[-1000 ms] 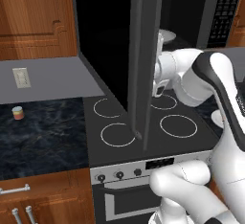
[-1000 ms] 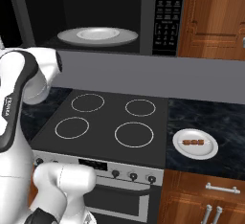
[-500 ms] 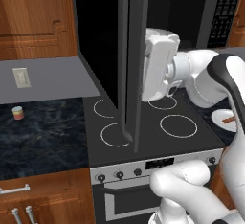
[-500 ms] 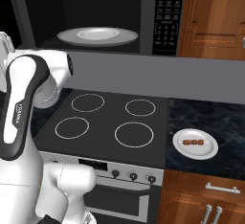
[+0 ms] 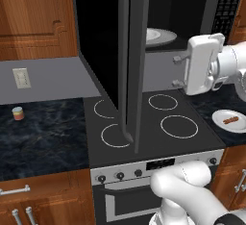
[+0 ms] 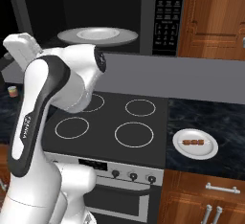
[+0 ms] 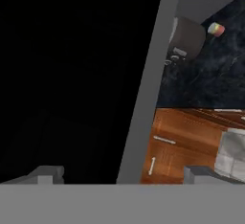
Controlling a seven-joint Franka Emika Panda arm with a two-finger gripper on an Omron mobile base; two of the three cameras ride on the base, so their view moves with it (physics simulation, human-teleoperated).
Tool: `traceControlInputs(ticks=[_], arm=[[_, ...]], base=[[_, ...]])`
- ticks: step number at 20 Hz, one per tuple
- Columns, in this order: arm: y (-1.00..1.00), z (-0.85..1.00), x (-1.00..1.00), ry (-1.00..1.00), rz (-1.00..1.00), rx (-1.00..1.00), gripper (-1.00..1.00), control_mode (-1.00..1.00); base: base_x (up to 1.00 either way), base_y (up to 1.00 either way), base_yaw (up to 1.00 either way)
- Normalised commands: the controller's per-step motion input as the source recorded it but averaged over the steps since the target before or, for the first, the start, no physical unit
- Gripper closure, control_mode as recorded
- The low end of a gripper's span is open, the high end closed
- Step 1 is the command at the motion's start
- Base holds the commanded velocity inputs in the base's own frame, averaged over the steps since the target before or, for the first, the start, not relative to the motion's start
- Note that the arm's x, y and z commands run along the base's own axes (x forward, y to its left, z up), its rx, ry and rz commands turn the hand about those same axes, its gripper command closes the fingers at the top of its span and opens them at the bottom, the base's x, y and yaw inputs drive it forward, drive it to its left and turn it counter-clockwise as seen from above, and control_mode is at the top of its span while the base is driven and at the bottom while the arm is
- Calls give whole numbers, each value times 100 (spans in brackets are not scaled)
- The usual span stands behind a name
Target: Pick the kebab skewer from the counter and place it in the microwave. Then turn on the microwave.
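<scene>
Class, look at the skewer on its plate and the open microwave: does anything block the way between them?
Nothing visible does. The kebab skewer lies on a white plate right of the stovetop; the microwave stands open above, door swung out left.

Kebab skewer on counter; microwave open.

A flat black stovetop with four white rings sits above an oven front with a row of knobs. Wooden cabinets hang on a grey wall bearing a pale switch plate. Wooden drawers with metal handles stand below.
</scene>
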Motion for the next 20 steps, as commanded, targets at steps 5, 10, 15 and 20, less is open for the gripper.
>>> traceControlInputs(ticks=[5, 10, 15, 20], arm=[[-91, -4, 18, -15, -20, -35, -100, -100], [-95, -19, 15, -8, -21, -35, -100, -100], [-97, -48, 3, 0, -24, -31, -100, -100], [-72, -76, 0, -4, -23, -25, -100, -100]], base=[[0, 0, 0], [0, 0, 0], [0, 0, 0], [0, 0, 0]])
